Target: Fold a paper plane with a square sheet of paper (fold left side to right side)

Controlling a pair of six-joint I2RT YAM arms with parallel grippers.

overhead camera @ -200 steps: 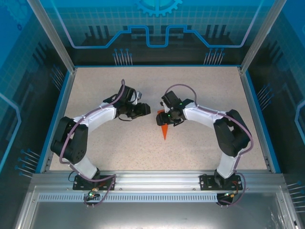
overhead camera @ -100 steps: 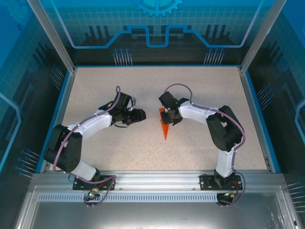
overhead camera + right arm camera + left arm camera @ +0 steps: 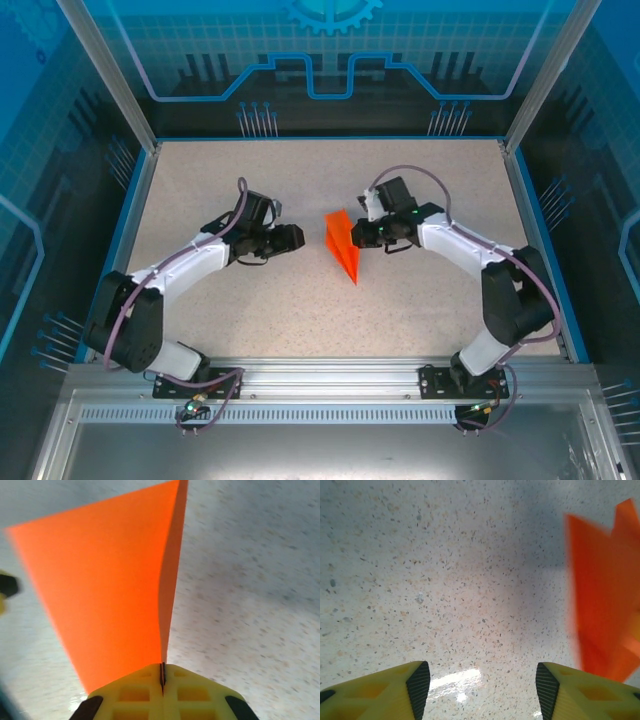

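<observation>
The square sheet of paper is now a bright orange pointed paper plane (image 3: 343, 244) near the table's middle, its tip toward the near edge. My right gripper (image 3: 364, 236) is shut on its right-hand edge. In the right wrist view the jaws (image 3: 162, 672) are pressed together on the paper plane's crease (image 3: 110, 590), and one wing spreads up and to the left. My left gripper (image 3: 296, 237) hovers just left of the paper without touching it. Its yellow fingers (image 3: 415, 685) stand apart over bare table, with the orange paper (image 3: 605, 605) to their right.
The speckled beige table (image 3: 250, 180) is bounded by blue side walls (image 3: 118, 250) and a metal rail (image 3: 320, 372) along the near edge, where both arm bases sit. Open tabletop lies in front of and behind the paper.
My right gripper has shut on the paper and drawn back to the right, raising and spreading the orange shape. My left gripper has backed off slightly to the left and opened wider.
</observation>
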